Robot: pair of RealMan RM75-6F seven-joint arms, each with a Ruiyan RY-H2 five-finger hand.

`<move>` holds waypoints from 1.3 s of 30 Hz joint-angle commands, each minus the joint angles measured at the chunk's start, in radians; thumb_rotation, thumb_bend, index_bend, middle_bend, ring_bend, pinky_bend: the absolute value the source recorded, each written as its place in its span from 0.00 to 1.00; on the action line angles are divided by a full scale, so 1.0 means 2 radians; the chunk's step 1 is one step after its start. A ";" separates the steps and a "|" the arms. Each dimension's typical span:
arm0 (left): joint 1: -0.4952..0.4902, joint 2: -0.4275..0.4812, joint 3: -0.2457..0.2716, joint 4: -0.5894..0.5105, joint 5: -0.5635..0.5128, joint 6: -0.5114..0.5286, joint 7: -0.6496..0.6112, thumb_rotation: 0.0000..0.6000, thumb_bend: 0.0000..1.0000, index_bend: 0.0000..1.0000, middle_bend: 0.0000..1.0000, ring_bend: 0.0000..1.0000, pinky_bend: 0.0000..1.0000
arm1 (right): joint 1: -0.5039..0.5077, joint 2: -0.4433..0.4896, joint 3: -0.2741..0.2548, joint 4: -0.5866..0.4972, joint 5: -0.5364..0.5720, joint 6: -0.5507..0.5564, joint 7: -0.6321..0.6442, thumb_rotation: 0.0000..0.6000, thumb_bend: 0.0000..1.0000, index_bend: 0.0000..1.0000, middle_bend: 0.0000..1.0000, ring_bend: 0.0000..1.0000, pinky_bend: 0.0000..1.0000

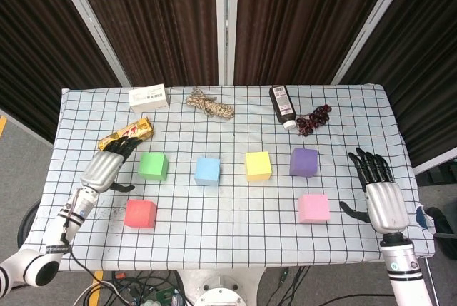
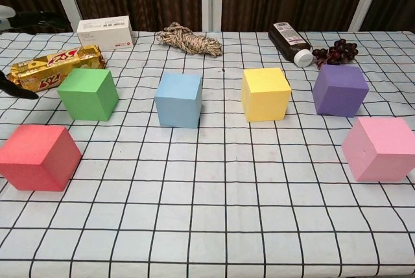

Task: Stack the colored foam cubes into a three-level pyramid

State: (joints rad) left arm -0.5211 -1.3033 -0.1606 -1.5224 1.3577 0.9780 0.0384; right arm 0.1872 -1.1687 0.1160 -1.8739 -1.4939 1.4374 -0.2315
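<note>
Several foam cubes lie apart on the checked table (image 1: 235,220): green (image 1: 153,166), blue (image 1: 208,171), yellow (image 1: 258,165) and purple (image 1: 303,162) in a row, with red (image 1: 140,214) and pink (image 1: 313,208) nearer the front. My left hand (image 1: 107,169) hovers open just left of the green cube, fingers spread, holding nothing. My right hand (image 1: 377,192) is open to the right of the pink cube, apart from it. In the chest view only my left thumb and fingers show at the left edge, beside the green cube (image 2: 88,93).
Along the back lie a gold snack packet (image 1: 126,137), a white box (image 1: 148,97), a coil of rope (image 1: 208,105), a dark bottle (image 1: 282,105) and a bunch of dark grapes (image 1: 314,119). The packet sits just behind my left hand.
</note>
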 commanded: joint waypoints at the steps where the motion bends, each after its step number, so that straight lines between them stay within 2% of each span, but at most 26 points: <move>1: -0.016 -0.025 -0.006 0.021 -0.014 -0.009 0.007 1.00 0.00 0.05 0.05 0.00 0.12 | -0.001 -0.005 -0.003 0.000 -0.001 0.002 -0.007 1.00 0.08 0.00 0.00 0.00 0.00; 7: -0.036 -0.044 -0.001 0.054 -0.031 -0.041 0.011 1.00 0.00 0.05 0.10 0.00 0.13 | -0.008 -0.017 -0.008 0.014 -0.007 0.015 -0.012 1.00 0.08 0.00 0.00 0.00 0.00; 18: -0.045 -0.077 0.004 0.092 -0.051 -0.042 0.017 1.00 0.00 0.05 0.16 0.00 0.13 | -0.015 -0.019 -0.008 0.029 0.006 0.019 0.000 1.00 0.08 0.00 0.00 0.00 0.00; 23: -0.047 -0.091 0.003 0.104 -0.053 -0.031 0.025 1.00 0.01 0.08 0.26 0.00 0.16 | -0.018 -0.023 -0.009 0.038 0.019 0.014 0.006 1.00 0.08 0.00 0.00 0.00 0.00; 27: -0.047 -0.101 -0.003 0.110 -0.055 -0.014 0.027 1.00 0.07 0.14 0.39 0.05 0.18 | -0.020 -0.022 -0.008 0.043 0.024 0.014 0.010 1.00 0.08 0.00 0.00 0.00 0.00; 33: -0.046 -0.101 -0.020 0.076 -0.064 0.008 0.019 1.00 0.09 0.16 0.48 0.10 0.20 | -0.021 -0.022 -0.005 0.048 0.028 0.014 0.018 1.00 0.08 0.00 0.00 0.00 0.00; 39: -0.053 -0.103 -0.028 0.038 -0.099 0.002 0.052 1.00 0.09 0.16 0.49 0.11 0.20 | -0.022 -0.020 -0.005 0.048 0.026 0.015 0.022 1.00 0.08 0.00 0.00 0.00 0.00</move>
State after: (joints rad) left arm -0.6212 -1.5063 -0.2100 -1.4292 1.1818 0.9882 0.1271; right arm 0.1438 -1.2089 0.1067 -1.7773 -1.4421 1.4675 -0.1873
